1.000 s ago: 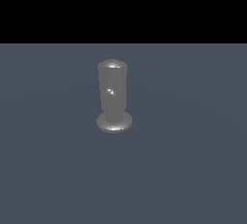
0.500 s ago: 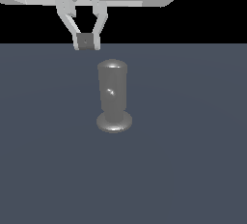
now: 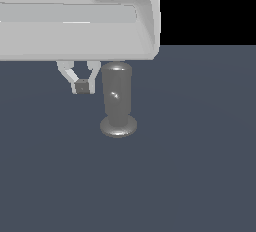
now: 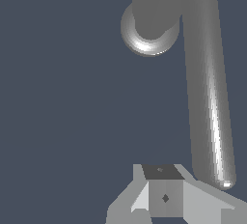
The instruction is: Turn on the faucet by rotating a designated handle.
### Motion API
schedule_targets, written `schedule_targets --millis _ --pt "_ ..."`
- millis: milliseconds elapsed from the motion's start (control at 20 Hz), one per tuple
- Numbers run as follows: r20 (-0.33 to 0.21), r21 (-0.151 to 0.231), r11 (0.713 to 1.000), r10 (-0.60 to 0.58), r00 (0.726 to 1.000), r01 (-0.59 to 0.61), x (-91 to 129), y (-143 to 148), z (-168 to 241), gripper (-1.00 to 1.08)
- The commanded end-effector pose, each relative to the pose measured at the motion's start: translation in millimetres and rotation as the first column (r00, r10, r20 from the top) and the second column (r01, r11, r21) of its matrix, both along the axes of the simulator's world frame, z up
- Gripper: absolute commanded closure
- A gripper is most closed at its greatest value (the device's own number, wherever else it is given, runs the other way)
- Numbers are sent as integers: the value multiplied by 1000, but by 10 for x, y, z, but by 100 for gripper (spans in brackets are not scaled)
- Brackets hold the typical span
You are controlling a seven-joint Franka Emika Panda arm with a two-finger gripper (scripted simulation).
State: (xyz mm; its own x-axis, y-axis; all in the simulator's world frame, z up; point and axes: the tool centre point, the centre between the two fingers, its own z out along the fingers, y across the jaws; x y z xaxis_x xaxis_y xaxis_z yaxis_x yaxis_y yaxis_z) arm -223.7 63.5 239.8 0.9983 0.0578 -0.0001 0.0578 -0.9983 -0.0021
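The faucet (image 3: 117,101) is a glossy grey upright cylinder on a flared disc base, standing mid-floor. The wrist view looks down on the faucet (image 4: 150,30). Its handle (image 4: 208,97), a thin grey rod, runs from the top toward my fingers and ends in a rounded tip. I cannot make the handle out in the exterior view. My white gripper (image 3: 82,86) hangs just to the exterior view's left of the faucet's upper body, fingers together with nothing between them. In the wrist view the gripper (image 4: 164,196) sits close beside the handle's tip.
The flat dark blue-grey floor (image 3: 190,176) spreads around the faucet. My large white hand body (image 3: 75,26) fills the upper part of the exterior view's left.
My gripper entered the exterior view from above and came down; its fingers have dropped from above the faucet's top to beside its upper body. The faucet has not moved.
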Motion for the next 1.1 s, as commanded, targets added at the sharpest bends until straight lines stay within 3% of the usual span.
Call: schedule_targets --millis 0,600,1050 --pt "1 0 1000 3 1000 -3 21 32 -89 108" --pt "0 -1 1000 7 1000 -7 47 69 -198 108" --pt "0 -1 1000 7 1000 -7 145 -343 -198 108"
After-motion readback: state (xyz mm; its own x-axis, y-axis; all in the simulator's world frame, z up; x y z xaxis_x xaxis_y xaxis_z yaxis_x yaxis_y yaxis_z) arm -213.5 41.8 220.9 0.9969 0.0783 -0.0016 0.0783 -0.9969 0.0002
